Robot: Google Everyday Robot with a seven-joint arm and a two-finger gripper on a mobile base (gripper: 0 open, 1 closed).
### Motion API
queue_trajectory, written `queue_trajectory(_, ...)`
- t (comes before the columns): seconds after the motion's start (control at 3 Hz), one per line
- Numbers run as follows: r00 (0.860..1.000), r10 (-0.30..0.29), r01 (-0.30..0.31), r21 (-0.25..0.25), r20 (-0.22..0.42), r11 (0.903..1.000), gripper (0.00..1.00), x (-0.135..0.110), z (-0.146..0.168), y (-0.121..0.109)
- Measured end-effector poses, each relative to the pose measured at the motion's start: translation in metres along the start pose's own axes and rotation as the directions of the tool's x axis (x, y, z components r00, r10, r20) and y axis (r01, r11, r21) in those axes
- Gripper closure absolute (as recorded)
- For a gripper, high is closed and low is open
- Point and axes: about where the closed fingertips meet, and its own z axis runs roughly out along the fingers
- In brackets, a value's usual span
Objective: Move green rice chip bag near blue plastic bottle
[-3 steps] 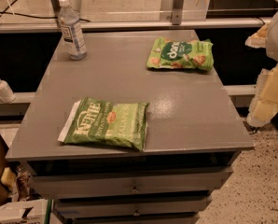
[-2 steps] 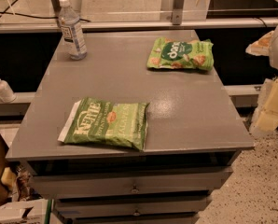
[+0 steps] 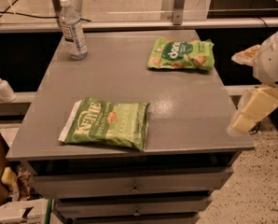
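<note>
One target: small bright-green rice chip bag (image 3: 181,55) lies at far right of grey table (image 3: 185,120), well apart from clear blue-labelled plastic bottle (image 3: 72,29). Cream gripper (image 3: 251,113) hangs beside table, empty, fully open; top-down approach advised.

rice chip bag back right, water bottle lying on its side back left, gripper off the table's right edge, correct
No: the camera view shows the blue plastic bottle upright, back left; green rice chip bag back right, gripper off the right edge.
</note>
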Motion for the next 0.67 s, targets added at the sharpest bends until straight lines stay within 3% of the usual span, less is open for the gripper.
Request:
queue_trajectory(0.33,0.993,0.062,-0.066,0.034,0.099,0.9972,0.00,-0.008,0.023,-0.038)
queue_trajectory(0.67,0.976,0.108,-0.125,0.080,0.190,0.9889,0.00,-0.020,0.046,-0.094)
